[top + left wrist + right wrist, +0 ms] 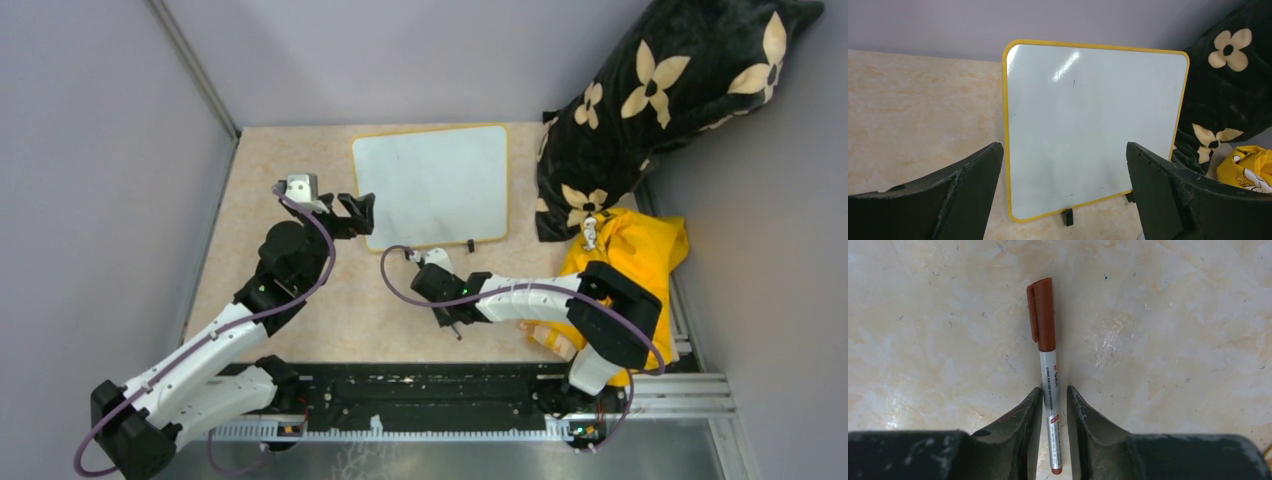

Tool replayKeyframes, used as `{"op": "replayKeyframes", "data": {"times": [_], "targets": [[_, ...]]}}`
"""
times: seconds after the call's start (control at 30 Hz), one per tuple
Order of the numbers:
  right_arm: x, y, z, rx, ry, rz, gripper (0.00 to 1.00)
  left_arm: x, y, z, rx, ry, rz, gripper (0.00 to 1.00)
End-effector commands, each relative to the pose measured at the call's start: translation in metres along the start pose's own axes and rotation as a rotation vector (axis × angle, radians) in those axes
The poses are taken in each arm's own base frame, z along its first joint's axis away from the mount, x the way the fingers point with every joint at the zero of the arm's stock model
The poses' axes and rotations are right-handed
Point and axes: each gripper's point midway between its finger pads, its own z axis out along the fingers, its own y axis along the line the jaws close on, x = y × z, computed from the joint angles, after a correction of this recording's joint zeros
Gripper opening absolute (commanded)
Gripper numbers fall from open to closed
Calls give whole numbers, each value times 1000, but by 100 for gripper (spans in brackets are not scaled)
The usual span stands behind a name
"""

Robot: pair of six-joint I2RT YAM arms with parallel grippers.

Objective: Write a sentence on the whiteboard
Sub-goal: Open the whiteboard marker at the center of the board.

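Observation:
The whiteboard (430, 185) stands at the back of the table on two small black feet; its face is blank apart from faint specks, and no sentence shows on it. It fills the middle of the left wrist view (1093, 115). My left gripper (358, 212) is open and empty just before the board's near left corner, with the jaws wide apart (1064, 150). My right gripper (450, 316) is low over the table in front of the board. It is closing (1054, 389) on the silver barrel of a capped reddish-brown marker (1048, 365), whose cap end pokes out past the fingertips (458, 331).
A black pillow with cream flowers (650, 100) leans at the back right, close to the board's right edge (1228, 90). A yellow cloth (630, 250) lies under the right arm. Grey walls enclose the table on the left, back and right.

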Motion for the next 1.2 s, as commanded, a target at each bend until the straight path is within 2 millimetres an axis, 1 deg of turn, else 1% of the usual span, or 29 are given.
{"op": "replayKeyframes", "data": {"times": [0.0,0.17,0.27,0.4,0.57,0.77,0.9,1.03,1.1,1.17], "targets": [[13,3,6,-16,54,2,21,-10,-7,1,25,-22,-12,99],[20,3,9,-29,73,8,8,-9,-8,1,26,-21,-12,99],[21,2,9,-30,73,14,1,-10,-8,0,28,-22,-11,99],[16,4,7,-48,48,25,0,-9,-9,1,36,-19,-9,99],[1,6,0,-75,-31,57,0,-6,-10,2,40,-12,-4,99],[-28,5,-25,-136,-202,105,0,-3,-13,3,53,-5,-2,99],[-47,-1,-47,-158,-325,138,0,0,-16,4,70,7,-7,99],[-61,-10,-68,-174,-442,182,0,5,-22,5,101,21,-10,99],[-67,-14,-80,-189,-502,206,0,9,-27,6,129,34,-8,99],[-79,-16,-96,-225,-587,232,0,12,-34,6,163,44,-9,99]]}}
